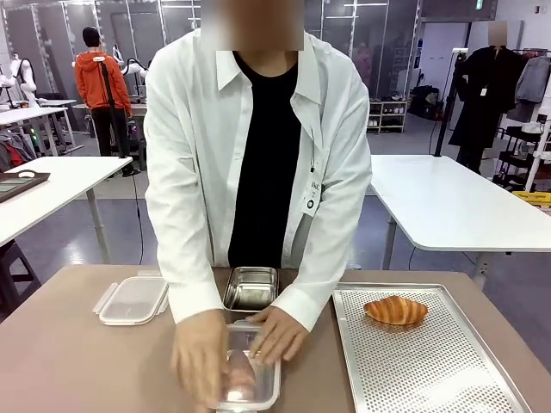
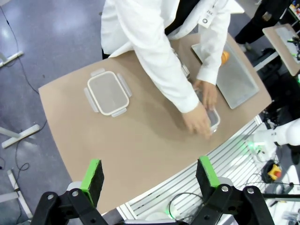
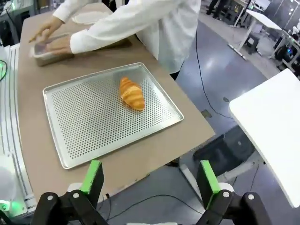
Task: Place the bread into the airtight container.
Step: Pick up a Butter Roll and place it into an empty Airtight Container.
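From the front, the bread [image 1: 395, 310], a croissant, lies on the far part of a perforated tray [image 1: 430, 370] on the robot's right side of the tabletop, its long axis running left to right. The clear airtight container [image 1: 251, 379] sits at the middle near edge with the person's hands [image 1: 280, 334] on it. A separate lid [image 1: 131, 300] rests well apart on the left, and a steel tin [image 1: 251, 287] stands just behind the container.

The left wrist view looks down from high above the tabletop. The left jaws stand wide open and empty, and the bread is a small orange spot at the far side, beyond the person's arms.

In the right wrist view the right jaws are also wide open and hold nothing. The croissant lies straight ahead of them, near the tray's middle, with its long axis pointing roughly away from the jaws. They would probably close across its narrow width, and the right arm is clearly the nearer one.
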